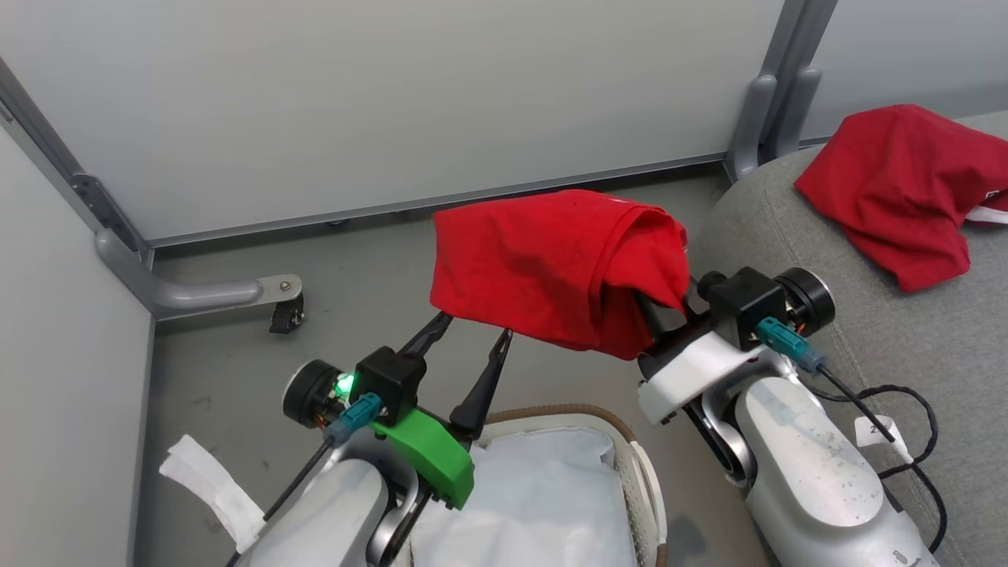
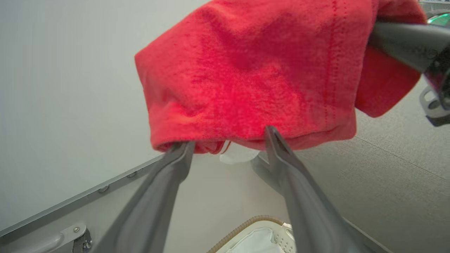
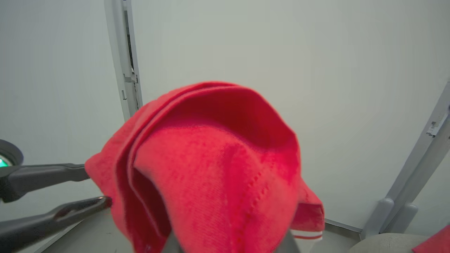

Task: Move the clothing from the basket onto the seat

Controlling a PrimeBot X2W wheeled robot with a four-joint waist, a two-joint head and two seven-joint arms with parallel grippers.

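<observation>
A red piece of clothing (image 1: 551, 268) hangs in the air above the floor, draped over my right gripper (image 1: 657, 311), whose fingertips are buried in the cloth at its right end. My left gripper (image 1: 472, 327) stands open just below the cloth's lower left edge, and its fingertips (image 2: 269, 131) touch the hem without pinching it. A second red piece of clothing (image 1: 906, 189) lies on the grey seat (image 1: 906, 339) at the right. Below my arms, the white basket (image 1: 630, 449) with a brown rim shows its white liner (image 1: 535, 488).
Pale partition panels close off the back and left, with a grey post (image 1: 768, 102) beside the seat and a caster foot (image 1: 285, 311) on the grey floor. A black cable (image 1: 906, 409) trails over the seat's front by my right forearm.
</observation>
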